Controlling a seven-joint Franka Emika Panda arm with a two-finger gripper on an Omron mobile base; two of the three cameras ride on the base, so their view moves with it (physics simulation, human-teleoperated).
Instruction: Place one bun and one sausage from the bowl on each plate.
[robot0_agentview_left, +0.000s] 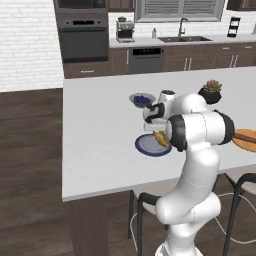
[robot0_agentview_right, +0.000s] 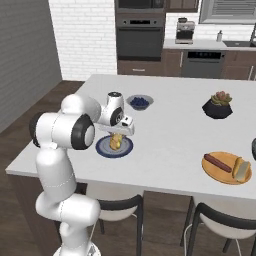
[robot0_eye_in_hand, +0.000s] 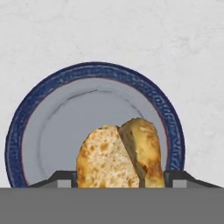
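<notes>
The claw (robot0_eye_in_hand: 118, 186), jaws wide, grips a split bun (robot0_eye_in_hand: 120, 155) directly above the blue plate (robot0_eye_in_hand: 39, 113), bun upright.

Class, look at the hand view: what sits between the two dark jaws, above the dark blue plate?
A split golden-brown bun stands between the jaws, over the blue plate's pale grey centre.

Walls: white brick (robot0_agentview_left: 27, 45)
Floor: dark wood planks (robot0_agentview_left: 30, 165)
Island: pale counter (robot0_agentview_left: 100, 150), black stools (robot0_agentview_right: 220, 225) below
Back wall: built-in oven (robot0_agentview_left: 82, 37), dark cabinets (robot0_agentview_left: 200, 57), sink (robot0_agentview_left: 184, 38), window (robot0_agentview_left: 177, 9)
</notes>
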